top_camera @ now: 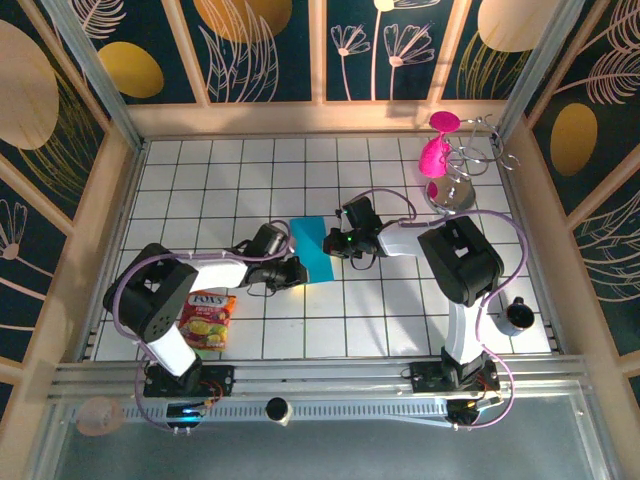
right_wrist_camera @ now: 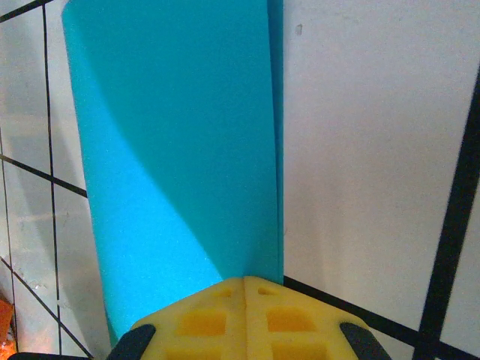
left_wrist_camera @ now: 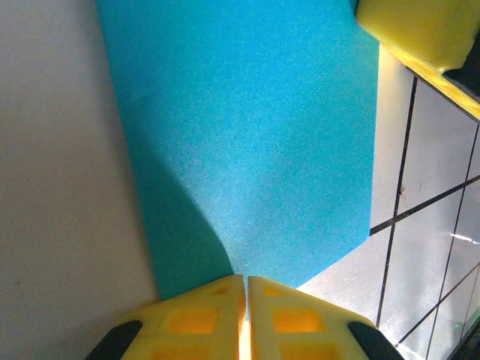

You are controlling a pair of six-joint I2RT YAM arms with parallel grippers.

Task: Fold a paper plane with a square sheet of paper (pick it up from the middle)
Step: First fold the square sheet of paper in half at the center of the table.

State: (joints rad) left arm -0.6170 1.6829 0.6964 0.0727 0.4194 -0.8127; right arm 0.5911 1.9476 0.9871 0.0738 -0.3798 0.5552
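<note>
Top external: the turquoise sheet of paper (top_camera: 313, 248) lies near the middle of the white grid table (top_camera: 200, 190). It shows as an oblong, its long axis running from 11 o'clock to 5 o'clock. The left gripper (top_camera: 296, 270) meets it at its 7 o'clock edge and the right gripper (top_camera: 334, 243) at its 3 o'clock edge. A red-and-yellow snack packet (top_camera: 207, 320) reading "FOX'S" lies at 8 o'clock beside the left arm. Pink goblets (top_camera: 437, 155) stand at 1 o'clock, well apart from the paper.

Left wrist: the left gripper (left_wrist_camera: 246, 279) has its yellow fingers (left_wrist_camera: 195, 319) slightly apart at 6 o'clock, at the near corner of the sheet of paper (left_wrist_camera: 247, 135). The paper spreads away toward 12 o'clock, and grid lines show at 3 o'clock.

Right wrist: the right gripper (right_wrist_camera: 245, 281) is clenched, its yellow fingers (right_wrist_camera: 292, 319) pinching the near end of the sheet of paper (right_wrist_camera: 172, 150). The paper's long axis runs from 6 to 12 o'clock, leaning slightly toward 11. No writing can be read on the paper.
</note>
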